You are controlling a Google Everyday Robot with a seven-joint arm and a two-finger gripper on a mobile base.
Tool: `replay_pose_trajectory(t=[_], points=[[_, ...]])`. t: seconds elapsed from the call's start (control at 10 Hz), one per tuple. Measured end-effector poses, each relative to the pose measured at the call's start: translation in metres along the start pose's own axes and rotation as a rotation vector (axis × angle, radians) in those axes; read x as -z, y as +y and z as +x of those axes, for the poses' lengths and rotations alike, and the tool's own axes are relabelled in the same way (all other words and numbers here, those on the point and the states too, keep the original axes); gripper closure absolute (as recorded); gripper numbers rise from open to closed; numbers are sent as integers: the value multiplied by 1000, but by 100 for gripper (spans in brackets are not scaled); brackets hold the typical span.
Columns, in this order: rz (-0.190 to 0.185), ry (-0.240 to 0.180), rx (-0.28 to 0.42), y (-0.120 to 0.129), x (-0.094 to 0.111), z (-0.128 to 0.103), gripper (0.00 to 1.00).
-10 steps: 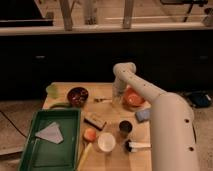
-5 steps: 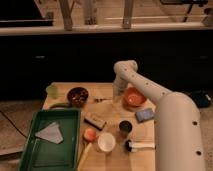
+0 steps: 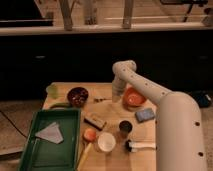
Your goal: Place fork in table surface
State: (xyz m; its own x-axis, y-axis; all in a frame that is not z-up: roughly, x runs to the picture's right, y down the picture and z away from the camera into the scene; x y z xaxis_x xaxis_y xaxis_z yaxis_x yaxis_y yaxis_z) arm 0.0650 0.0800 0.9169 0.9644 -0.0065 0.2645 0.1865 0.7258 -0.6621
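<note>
The fork [image 3: 101, 100] shows as a small thin dark-and-silvery piece lying on the tan wooden table surface [image 3: 112, 112], between the dark bowl and the orange bowl. My gripper [image 3: 116, 96] hangs down from the white arm's wrist, low over the table at the fork's right end and beside the orange bowl's left rim. I cannot tell whether it touches the fork.
A green tray [image 3: 35, 150] with a grey cloth fills the front left. Around the fork stand a dark bowl [image 3: 77, 95], an orange bowl [image 3: 134, 98], a blue sponge [image 3: 145, 115], a brown block [image 3: 95, 121], a dark cup [image 3: 125, 128], a white cup [image 3: 106, 142], an orange-headed utensil [image 3: 90, 135] and a white-handled brush [image 3: 142, 146].
The gripper has risen a little beside the orange bowl. The big white forearm has shifted slightly to the right.
</note>
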Motion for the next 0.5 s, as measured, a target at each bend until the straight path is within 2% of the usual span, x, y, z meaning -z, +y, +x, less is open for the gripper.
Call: replay_pose_trajectory(t=[0.3,0.4,0.5], points=[[20,6,19,-6,-1,-5,25],[26,7,30,-9,-2,-9,20],[31,9,36,-11,-3,-10,20]])
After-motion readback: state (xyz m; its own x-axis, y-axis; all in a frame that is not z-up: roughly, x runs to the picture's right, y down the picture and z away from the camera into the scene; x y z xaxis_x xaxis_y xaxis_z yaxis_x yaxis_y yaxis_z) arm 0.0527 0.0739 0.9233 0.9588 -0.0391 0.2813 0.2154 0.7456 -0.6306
